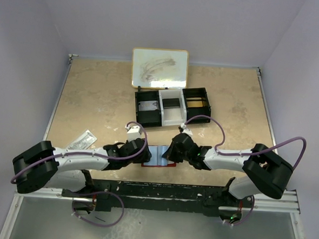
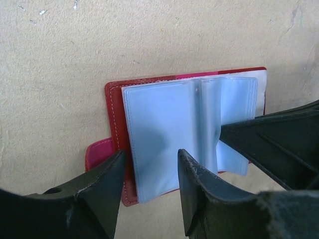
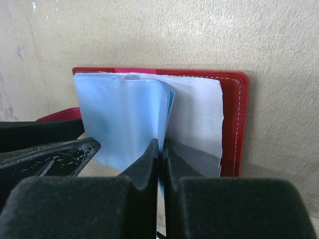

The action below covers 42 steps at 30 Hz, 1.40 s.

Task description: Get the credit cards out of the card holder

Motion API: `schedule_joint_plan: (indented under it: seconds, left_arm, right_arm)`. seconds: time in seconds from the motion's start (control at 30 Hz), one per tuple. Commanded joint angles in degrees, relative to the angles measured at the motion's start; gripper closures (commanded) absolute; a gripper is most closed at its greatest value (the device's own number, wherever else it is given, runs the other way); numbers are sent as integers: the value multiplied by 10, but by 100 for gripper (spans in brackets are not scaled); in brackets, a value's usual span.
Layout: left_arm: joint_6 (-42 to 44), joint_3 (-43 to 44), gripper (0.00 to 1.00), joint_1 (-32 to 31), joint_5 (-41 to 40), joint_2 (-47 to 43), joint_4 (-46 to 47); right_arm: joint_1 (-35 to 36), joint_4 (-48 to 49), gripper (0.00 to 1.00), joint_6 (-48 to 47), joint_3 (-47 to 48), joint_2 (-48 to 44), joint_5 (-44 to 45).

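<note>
The card holder (image 1: 158, 156) lies open and flat on the table (image 1: 96, 94), near its near edge, between the two arms and nearer than the long black tray (image 1: 148, 123). Its red cover (image 3: 234, 124) faces down, the pale blue plastic sleeves (image 2: 159, 124) face up, and the little side tab (image 2: 99, 152) sticks out at the left.

The opening step looks done; the drawing out of cards does not. The left gripper (image 2: 150, 157) hovers at the near edge of the holder's left half with its jaws standing apart, one finger over the red cover and the other over the sleeves, gripping nothing. By the look of it, it is there to steady that side, though I cannot tell whether it presses down.

The right gripper (image 3: 160, 147) is clenched on a thin pale leaf about halfway along the right-hand edge of the sleeves, which stand up slightly from the fold. Whether that leaf is a sleeve alone or has a card inside, I cannot tell. A white sheet lies against the right cover behind it, and I cannot say what it is.

No card shows drawn clear of a sleeve, and what lies in the tray's compartments is too small to make out. I judge the task to be in its early part, with the extraction itself left to do.
</note>
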Motion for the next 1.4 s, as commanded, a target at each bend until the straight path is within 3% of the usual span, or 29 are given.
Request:
schedule_joint_plan:
  seconds: [0.0,0.23,0.47,0.57,0.77,1.17,1.37]
  left_arm:
    - [-7,0,57,-5,-2,13,27]
    - [-1,3,57,-7,43,59,76]
    - [-26,-11,59,-10,34,49,125]
    - [-29,-11,62,-11,22,35,119]
    - [-7,14,78,-15,6,35,72]
    - [11,36,77,-35,21,55,93]
    - [21,63,90,-41,4,90,57]
  right_arm:
    - [0,-46,96,-5,-14,11,2]
    - [0,-41,96,-5,-14,16,-1]
    - [0,-35,96,-1,-21,22,-5]
    - [0,-35,96,0,-25,19,-4]
    - [-1,-34,96,0,-25,21,-3]
    - [0,-34,96,-4,-19,29,-5]
    - [0,-36,96,-8,-16,22,-4]
